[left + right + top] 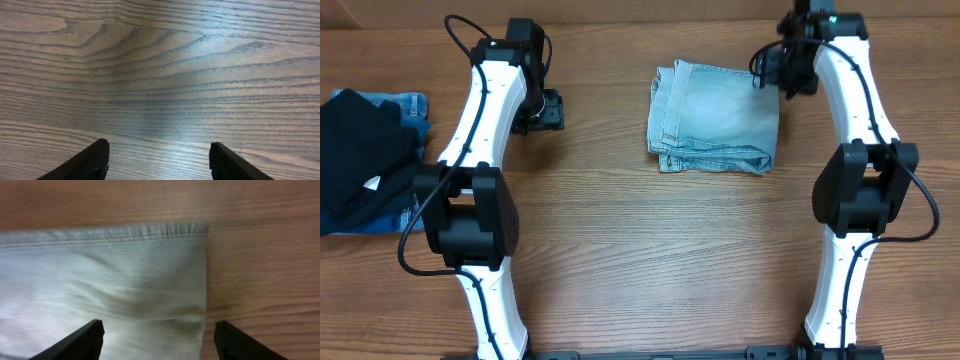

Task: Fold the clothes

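The pale light-blue denim shorts lie folded into a compact rectangle at the table's far middle. My right gripper is open and empty, hovering over their far right corner; in the right wrist view the stitched edge of the shorts fills the space under the spread fingers. My left gripper is open and empty over bare wood, well to the left of the shorts; the left wrist view shows only wood grain between its fingertips.
A black garment with a small white tag lies on darker blue folded denim at the left edge of the table. Bare wood lies across the middle and front between the two arm bases.
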Available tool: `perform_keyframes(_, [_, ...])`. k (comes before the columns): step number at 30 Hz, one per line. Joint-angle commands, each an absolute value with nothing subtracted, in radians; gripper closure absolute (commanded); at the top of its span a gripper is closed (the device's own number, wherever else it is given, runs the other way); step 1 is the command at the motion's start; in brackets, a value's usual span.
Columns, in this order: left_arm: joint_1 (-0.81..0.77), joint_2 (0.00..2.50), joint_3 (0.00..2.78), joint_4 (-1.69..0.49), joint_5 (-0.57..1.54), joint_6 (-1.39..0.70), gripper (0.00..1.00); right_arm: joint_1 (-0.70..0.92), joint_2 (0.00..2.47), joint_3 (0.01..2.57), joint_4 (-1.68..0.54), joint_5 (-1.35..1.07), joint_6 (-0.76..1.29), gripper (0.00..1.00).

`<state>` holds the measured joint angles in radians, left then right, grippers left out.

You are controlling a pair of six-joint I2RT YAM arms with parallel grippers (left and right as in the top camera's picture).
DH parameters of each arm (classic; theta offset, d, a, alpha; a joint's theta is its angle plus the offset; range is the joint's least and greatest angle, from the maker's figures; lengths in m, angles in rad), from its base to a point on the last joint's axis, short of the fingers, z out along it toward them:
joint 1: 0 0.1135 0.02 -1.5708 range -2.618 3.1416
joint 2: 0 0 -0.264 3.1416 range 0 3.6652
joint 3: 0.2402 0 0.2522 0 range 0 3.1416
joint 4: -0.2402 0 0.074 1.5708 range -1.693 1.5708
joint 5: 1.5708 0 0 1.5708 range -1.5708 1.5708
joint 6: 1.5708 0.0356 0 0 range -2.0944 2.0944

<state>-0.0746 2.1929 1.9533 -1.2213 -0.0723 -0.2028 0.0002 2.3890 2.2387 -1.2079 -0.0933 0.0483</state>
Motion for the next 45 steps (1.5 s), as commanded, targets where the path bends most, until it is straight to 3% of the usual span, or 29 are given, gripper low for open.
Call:
perform_keyframes(1, [-0.073, 2.197, 1.975, -1.223, -0.051, -0.187, 0.33, 0.014, 2.404, 2.118, -1.178, -0.130, 0.045, 0.24])
perform_keyframes(8, [-0.073, 2.197, 1.975, -1.223, -0.051, -0.187, 0.32, 0.048, 2.404, 1.949, -1.188, -0.200, 0.045, 0.26])
perform_keyframes(19, [-0.073, 2.197, 1.975, -1.221, -0.051, -0.187, 0.31, 0.291, 2.403, 1.953, -1.404, -0.912, -0.007, 0.29])
perform_keyframes(26, [-0.072, 2.197, 1.975, -1.222, -0.051, -0.186, 0.31, 0.318, 2.359, 2.056, -1.421, -0.828, -0.031, 0.31])
perform_keyframes(31, [-0.073, 2.197, 1.975, -1.223, -0.029, -0.187, 0.24, 0.312, 2.283, 2.201, -1.433, -0.456, -0.035, 0.31])
perform_keyframes(35, [-0.073, 2.197, 1.975, -1.228, 0.205, -0.187, 0.14, 0.298, 2.295, 2.218, -1.339, -0.200, -0.034, 0.36])
perform_keyframes(38, [-0.073, 2.197, 1.972, -1.223, 0.341, -0.187, 0.04, 0.281, 2.318, 2.177, -1.282, -0.195, -0.034, 0.40])
perform_keyframes(45, [-0.074, 2.197, 1.972, -1.221, 0.387, -0.187, 0.00, 0.255, 2.324, 1.974, -1.162, -0.194, -0.030, 0.40])
